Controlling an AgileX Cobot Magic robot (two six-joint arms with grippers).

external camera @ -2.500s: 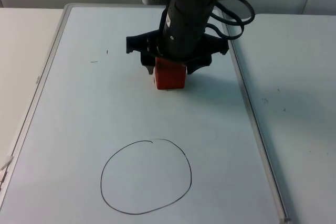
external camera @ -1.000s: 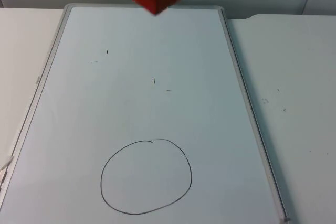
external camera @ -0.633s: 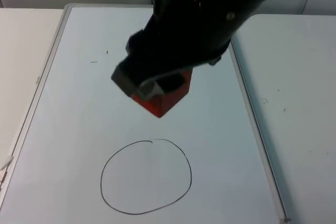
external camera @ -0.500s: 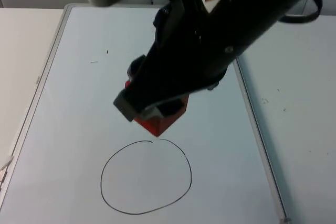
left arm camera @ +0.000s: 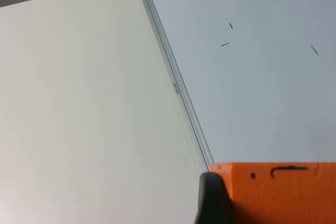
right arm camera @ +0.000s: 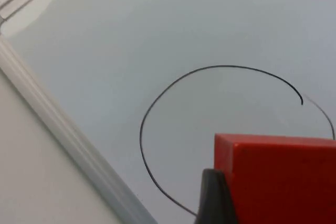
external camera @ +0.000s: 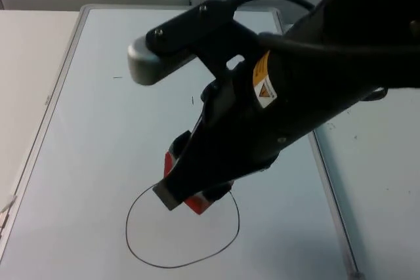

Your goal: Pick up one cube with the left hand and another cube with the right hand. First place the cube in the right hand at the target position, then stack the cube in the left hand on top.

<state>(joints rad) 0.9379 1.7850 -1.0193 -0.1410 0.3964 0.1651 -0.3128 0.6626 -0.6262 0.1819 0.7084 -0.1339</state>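
My right gripper is shut on a red cube and holds it over the far part of the black drawn circle on the whiteboard. In the right wrist view the red cube sits beside a black fingertip, with the circle under it. The cube does not touch the board. My left gripper is shut on an orange cube, with a black fingertip against its side, near the board's left frame.
The whiteboard has a raised metal frame around it, seen also as the frame in the left wrist view. A few small pen marks lie on its far half. White table lies on both sides.
The right arm has carried the red cube from the board's middle toward me and higher, from just outside the circle's far edge to over its far part.
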